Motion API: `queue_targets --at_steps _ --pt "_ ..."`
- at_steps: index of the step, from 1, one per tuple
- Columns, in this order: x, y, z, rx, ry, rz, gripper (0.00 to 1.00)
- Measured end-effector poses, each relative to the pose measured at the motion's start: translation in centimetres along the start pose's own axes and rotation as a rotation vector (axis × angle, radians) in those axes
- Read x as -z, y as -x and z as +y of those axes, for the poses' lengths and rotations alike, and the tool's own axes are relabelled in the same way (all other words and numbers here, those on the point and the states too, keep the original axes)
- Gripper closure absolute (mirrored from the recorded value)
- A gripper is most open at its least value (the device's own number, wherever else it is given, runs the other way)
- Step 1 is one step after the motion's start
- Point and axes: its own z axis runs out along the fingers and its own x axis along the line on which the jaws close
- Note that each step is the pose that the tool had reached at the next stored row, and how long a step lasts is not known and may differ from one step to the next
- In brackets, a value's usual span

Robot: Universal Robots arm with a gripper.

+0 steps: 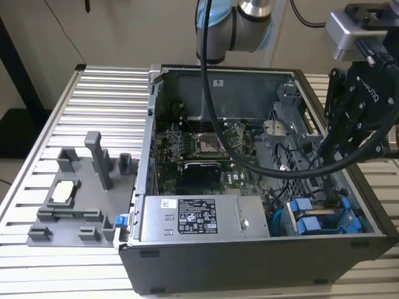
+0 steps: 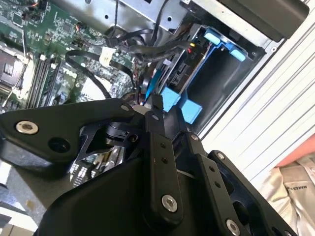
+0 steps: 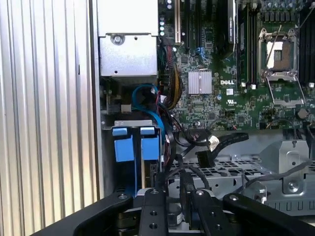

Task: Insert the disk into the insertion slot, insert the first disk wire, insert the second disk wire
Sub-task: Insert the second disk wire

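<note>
My gripper has its jaws part open, and the disk sits in the insertion slot at roughly 7 o'clock from me in the exterior view, blue end facing up.

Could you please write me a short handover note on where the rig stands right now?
Gripper: above the open case, near the drive cage; part open.
Disk: one blue-framed disk sits in that cage.
Done: insertion, by the look of it.
Left: the wires; one black connector hangs loose by the perforated bracket, seemingly unplugged.
</note>
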Motion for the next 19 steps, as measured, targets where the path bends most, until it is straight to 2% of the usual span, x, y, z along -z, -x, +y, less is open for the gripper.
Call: queue_targets --at_steps 4,12,19 --pt "0.13 0.65 0.53 0.000 -0.0001 0.0000 0.73" --pt "0.09 2.41 1.27 0.000 -0.0001 -0.0002 0.73" --pt "0.39 2.61 1.65 0.000 -0.0001 -0.0002 0.73"
